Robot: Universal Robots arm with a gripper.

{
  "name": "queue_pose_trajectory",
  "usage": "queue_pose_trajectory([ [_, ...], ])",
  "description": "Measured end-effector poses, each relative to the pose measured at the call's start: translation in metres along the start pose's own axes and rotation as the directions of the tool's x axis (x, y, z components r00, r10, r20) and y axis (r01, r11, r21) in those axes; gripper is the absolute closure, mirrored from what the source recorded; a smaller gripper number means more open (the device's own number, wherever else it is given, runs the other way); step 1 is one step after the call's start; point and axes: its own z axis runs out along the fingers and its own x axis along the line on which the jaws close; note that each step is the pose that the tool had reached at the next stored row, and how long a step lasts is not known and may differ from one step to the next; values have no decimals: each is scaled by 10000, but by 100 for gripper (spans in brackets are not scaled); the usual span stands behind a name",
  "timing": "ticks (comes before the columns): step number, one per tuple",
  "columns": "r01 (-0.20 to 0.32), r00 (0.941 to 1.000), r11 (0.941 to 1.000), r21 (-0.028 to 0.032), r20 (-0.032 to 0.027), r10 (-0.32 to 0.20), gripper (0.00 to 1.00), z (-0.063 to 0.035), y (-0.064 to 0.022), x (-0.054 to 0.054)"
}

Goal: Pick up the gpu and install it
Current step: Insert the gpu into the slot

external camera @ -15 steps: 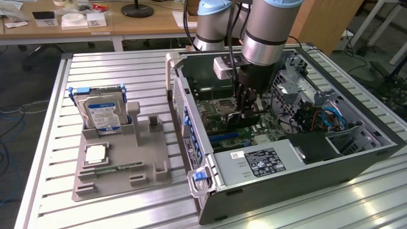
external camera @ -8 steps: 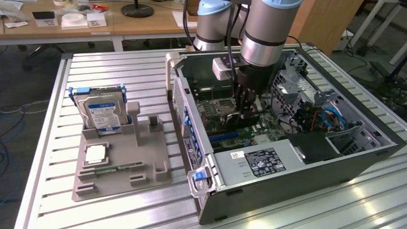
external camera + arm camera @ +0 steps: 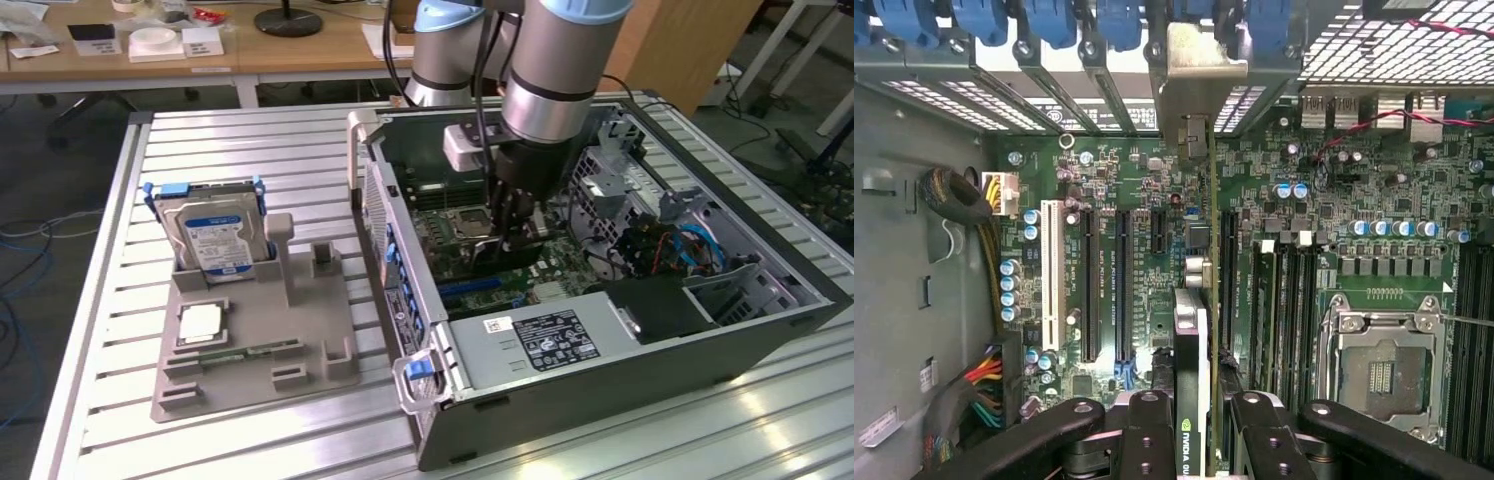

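In the wrist view the gpu [image 3: 1191, 340] appears edge-on, a thin dark card with a black cooler. It hangs just above the green motherboard [image 3: 1354, 260], and its silver end bracket [image 3: 1194, 75] reaches the case's rear slot openings. My gripper [image 3: 1199, 425] is shut on the card, with black fingers [image 3: 1144, 430] on either side of it. The card runs along the motherboard beside a long black expansion slot [image 3: 1226, 280]. I cannot tell whether it is seated. In the exterior view my gripper [image 3: 514, 245] is lowered deep into the open computer case [image 3: 601, 360], holding the gpu [image 3: 501, 262].
A grey fixture [image 3: 254, 350] on the slatted table holds an upright hard drive [image 3: 214, 235], a small chip [image 3: 200, 322] and a memory stick [image 3: 247, 352]. Inside the case are a power supply [image 3: 561, 340], drive cages, blue cables [image 3: 694, 245] and a wire bundle [image 3: 964, 195].
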Motion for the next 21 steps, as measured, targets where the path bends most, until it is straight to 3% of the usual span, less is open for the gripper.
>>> queue_pose_trajectory([
  [21,1,10000,10000,1,1,-1,73,8,73,1],
])
